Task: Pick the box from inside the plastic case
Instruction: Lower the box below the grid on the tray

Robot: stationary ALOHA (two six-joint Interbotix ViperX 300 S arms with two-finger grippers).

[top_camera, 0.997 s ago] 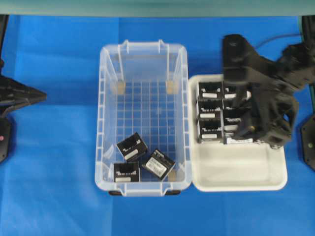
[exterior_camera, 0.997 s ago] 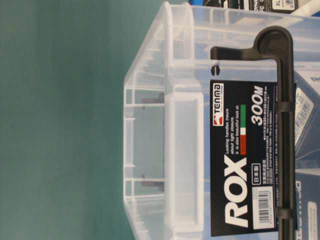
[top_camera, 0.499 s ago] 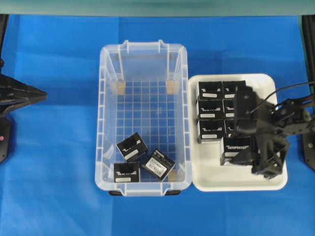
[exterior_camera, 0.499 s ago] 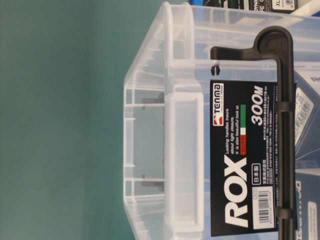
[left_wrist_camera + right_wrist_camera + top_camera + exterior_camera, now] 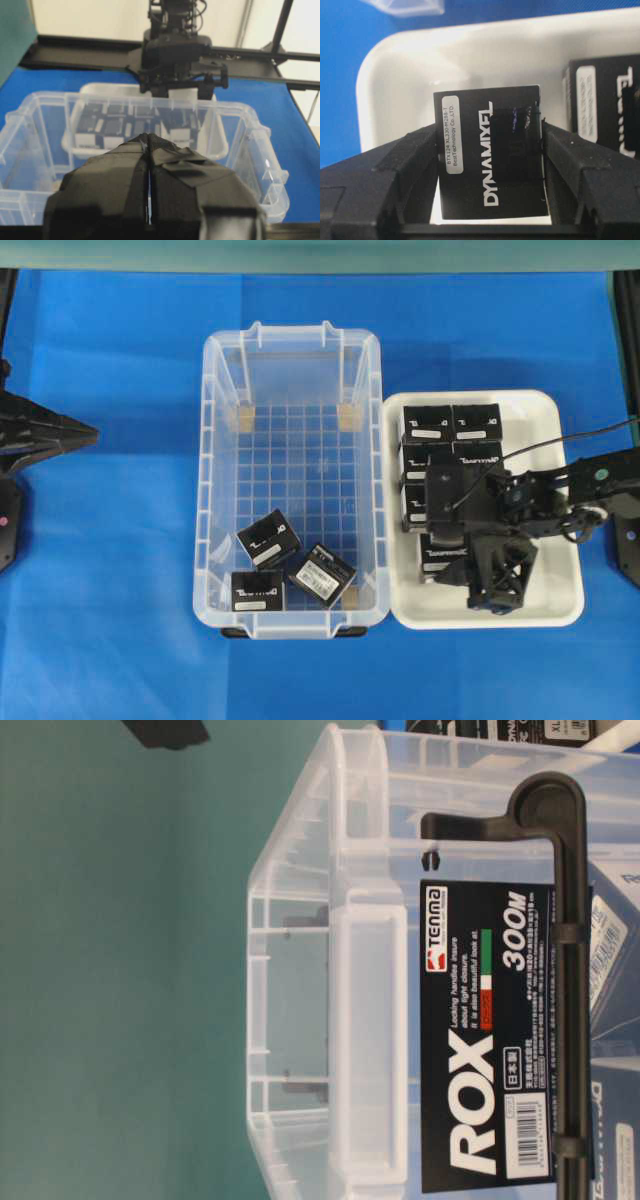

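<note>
Right tool (image 5: 490,175) grasping small black cardboard box (image 5: 490,152) over shallow white tray (image 5: 410,65), left tool (image 5: 149,170) clenched, clear plastic case (image 5: 205,490) at tray's nine o'clock

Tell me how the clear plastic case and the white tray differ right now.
The plastic case is see-through with tall walls and a grid-ribbed floor; the white tray is opaque and shallow. Three black boxes lie loose and skewed at the near end of the case, while the boxes in the tray stand packed in neat rows. The right gripper is over the tray, its jaws closed on a box; no gripper is over the case. Both are rectangular and sit side by side on the blue cloth.
</note>
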